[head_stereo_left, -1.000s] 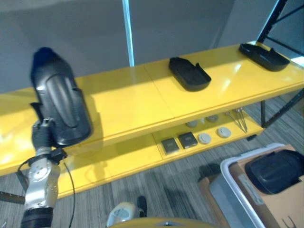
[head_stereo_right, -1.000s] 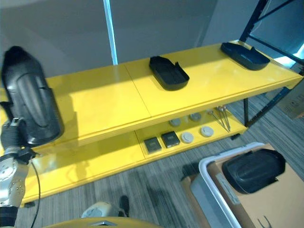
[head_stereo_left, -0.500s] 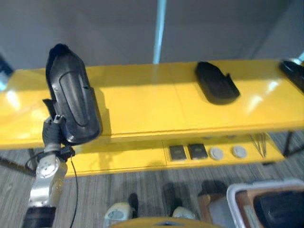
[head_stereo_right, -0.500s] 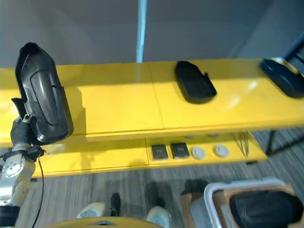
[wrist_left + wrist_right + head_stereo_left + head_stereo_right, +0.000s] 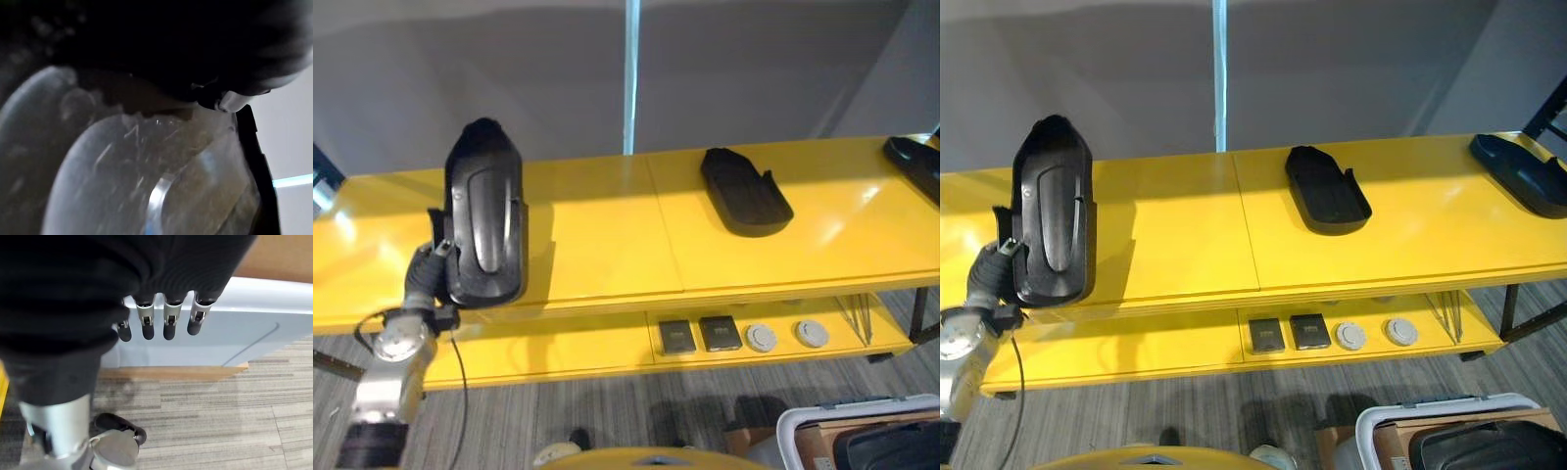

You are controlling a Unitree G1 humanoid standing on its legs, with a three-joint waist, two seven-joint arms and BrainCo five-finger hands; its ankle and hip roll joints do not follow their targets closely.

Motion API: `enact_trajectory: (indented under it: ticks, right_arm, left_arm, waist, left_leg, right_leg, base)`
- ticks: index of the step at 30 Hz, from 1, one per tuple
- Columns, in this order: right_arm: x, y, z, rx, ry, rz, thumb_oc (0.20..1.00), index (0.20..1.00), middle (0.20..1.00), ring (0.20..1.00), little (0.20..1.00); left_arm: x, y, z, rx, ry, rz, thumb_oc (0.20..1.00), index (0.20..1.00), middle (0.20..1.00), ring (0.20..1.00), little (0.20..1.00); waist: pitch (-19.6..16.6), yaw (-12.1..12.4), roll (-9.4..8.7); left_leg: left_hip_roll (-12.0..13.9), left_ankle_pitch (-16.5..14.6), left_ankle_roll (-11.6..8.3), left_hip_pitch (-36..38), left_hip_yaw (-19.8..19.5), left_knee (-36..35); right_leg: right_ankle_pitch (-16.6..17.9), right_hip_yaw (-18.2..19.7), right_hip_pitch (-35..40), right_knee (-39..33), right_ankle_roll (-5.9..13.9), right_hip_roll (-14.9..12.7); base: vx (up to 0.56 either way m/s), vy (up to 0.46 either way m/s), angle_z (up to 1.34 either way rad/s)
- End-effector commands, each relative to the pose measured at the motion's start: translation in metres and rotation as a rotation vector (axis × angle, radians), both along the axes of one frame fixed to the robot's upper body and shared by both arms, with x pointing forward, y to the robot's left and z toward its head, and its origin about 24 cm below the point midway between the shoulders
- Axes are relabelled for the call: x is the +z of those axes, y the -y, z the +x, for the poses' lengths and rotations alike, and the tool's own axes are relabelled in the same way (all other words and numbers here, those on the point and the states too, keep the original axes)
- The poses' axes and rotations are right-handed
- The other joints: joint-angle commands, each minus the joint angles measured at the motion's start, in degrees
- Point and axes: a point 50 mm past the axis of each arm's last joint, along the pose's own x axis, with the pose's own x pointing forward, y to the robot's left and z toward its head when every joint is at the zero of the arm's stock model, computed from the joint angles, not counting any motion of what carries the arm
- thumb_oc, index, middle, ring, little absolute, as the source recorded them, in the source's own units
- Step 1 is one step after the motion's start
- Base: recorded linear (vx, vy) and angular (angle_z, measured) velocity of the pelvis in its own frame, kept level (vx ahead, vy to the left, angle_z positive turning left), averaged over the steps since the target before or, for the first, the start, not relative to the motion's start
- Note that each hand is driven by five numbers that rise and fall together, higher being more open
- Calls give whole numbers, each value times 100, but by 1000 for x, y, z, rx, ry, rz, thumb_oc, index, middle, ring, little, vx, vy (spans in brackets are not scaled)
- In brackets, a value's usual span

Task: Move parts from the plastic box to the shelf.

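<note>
Left eye view: our left hand [image 5: 423, 277] grips the lower end of a black part [image 5: 485, 227], holding it upright over the shelf [image 5: 607, 225] top, left of two parts [image 5: 744, 193] already placed, presumably to set it down spaced from them. Our right hand [image 5: 161, 318] hangs relaxed, fingers straight, beside the box [image 5: 244, 333], holding nothing.

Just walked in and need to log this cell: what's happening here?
The robot's left hand holds a long black part over the left end of the yellow shelf. Two more black parts already lie on the shelf. The right hand hangs relaxed beside the plastic box, which has another part inside.
</note>
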Motion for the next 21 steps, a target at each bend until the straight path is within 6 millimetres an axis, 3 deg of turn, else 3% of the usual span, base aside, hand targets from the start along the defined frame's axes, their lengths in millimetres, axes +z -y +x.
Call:
enact_trajectory:
  ticks: [1, 2, 3, 7, 12, 21]
  right_arm:
    - [0, 2, 5, 114, -32, 0, 1000, 1000, 1000, 1000, 1000]
    - [0, 1, 5, 116, -33, 0, 1000, 1000, 1000, 1000, 1000]
    - [2, 5, 5, 153, -54, -8, 1000, 1000, 1000, 1000, 1000]
    - [3, 10, 4, 179, -77, -15, 1000, 1000, 1000, 1000, 1000]
    - [6, 16, 4, 196, -101, -38, 1000, 1000, 1000, 1000, 1000]
    - [7, 18, 1, 231, -116, -42, 1000, 1000, 1000, 1000, 1000]
  left_arm:
    - [57, -13, 34, 20, 151, 87, 200, 200, 200, 200, 200]
    - [58, -14, 35, 25, 152, 86, 200, 200, 200, 200, 200]
    - [59, -32, 48, 92, 100, 84, 200, 200, 200, 200, 200]
    - [55, -52, 60, 180, 13, 71, 200, 200, 200, 200, 200]
    - [34, -64, 70, 286, -175, 12, 200, 200, 200, 200, 200]
    - [-9, -76, 61, 391, -454, 76, 200, 200, 200, 200, 200]
  waist:
    - [19, -189, -131]
    - [18, -195, -132]
    - [-21, -366, -95]
    - [-49, -529, -69]
    - [-46, -759, -83]
    - [-66, -1025, -156]
  left_leg:
    - [493, -341, -369, 63, 73, 207]
    - [492, -343, -368, 65, 81, 209]
    - [488, -362, -351, 84, 186, 242]
    - [483, -406, -328, 80, 288, 314]
    - [474, -508, -285, 76, 416, 453]
    - [453, -592, -242, 71, 611, 536]
  right_leg:
    - [285, 93, 51, -282, 385, -248]
    - [284, 101, 49, -282, 387, -248]
    - [280, 211, 26, -277, 404, -235]
    - [273, 343, -17, -271, 408, -211]
    - [262, 511, -48, -288, 410, -188]
    - [282, 684, -60, -419, 393, -152]
  base:
    - [58, 48, -14]
    - [96, 62, -23]
    - [79, 46, -30]
    - [59, 25, -26]
    - [49, 7, -26]
    - [15, -9, -17]
